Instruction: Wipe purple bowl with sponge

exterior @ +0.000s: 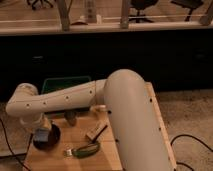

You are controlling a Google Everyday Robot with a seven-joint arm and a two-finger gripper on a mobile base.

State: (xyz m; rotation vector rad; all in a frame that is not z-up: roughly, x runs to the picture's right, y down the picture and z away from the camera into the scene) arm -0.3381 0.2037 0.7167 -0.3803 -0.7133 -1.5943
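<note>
Purple bowl (50, 137) sits at the left edge of the wooden table (107, 159), with the sponge (41, 135) on its left rim under the gripper (40, 127). Gripper is directly over the sponge; finger state can't be told. Green tray (64, 82) behind, tan-and-black block (96, 132) and green curved strip (84, 149) right of the bowl.

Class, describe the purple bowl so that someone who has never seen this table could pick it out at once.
Start at the wooden table and go to its left edge, under the end of the white arm. The purple bowl sits there, below the gripper and the sponge. It is round and very dark, unlike the rectangular green tray behind it.
</note>
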